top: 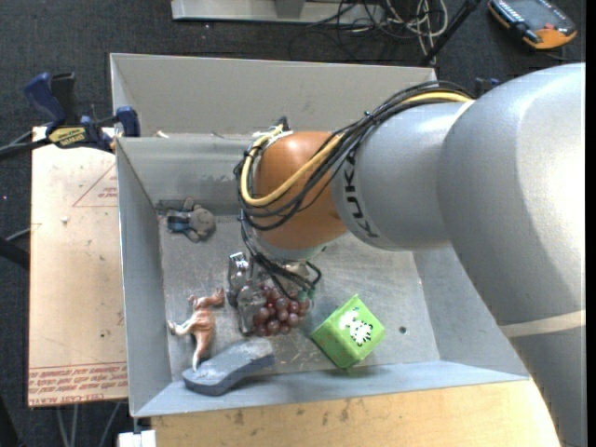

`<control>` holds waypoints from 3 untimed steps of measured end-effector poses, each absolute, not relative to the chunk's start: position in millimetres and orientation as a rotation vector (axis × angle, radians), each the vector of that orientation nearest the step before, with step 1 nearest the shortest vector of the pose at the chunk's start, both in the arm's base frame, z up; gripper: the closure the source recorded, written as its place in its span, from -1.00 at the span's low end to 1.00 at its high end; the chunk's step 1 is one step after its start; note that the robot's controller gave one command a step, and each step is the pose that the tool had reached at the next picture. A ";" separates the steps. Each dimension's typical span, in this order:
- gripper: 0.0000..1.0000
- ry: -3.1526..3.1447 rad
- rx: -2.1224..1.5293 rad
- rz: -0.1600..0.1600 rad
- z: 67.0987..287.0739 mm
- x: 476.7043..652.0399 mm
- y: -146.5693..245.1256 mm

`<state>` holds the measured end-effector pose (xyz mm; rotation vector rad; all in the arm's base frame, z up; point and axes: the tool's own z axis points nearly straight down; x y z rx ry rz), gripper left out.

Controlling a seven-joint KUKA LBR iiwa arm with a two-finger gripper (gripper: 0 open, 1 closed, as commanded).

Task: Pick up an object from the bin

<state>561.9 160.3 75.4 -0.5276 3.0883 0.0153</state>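
My arm (419,175) reached in from the right, wrist bent down. My claw (244,289) hung low in the bin (140,277), just beside a dark red grape bunch (279,313) at front-middle. Open or closed, I couldn't tell.

In the grey metal bin (140,250), a dark red plastic grape bunch (277,313) lies mid-floor. A green cube (347,331) sits just right of it and a tan toy horse (197,324) left. A grey flat rubber sole (228,369) lies at the near edge, and a small grey toy (191,221) is toward the far-left corner.
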 end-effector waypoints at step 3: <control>-1.00 2.925 -1.139 0.002 167.2 574.4 163.2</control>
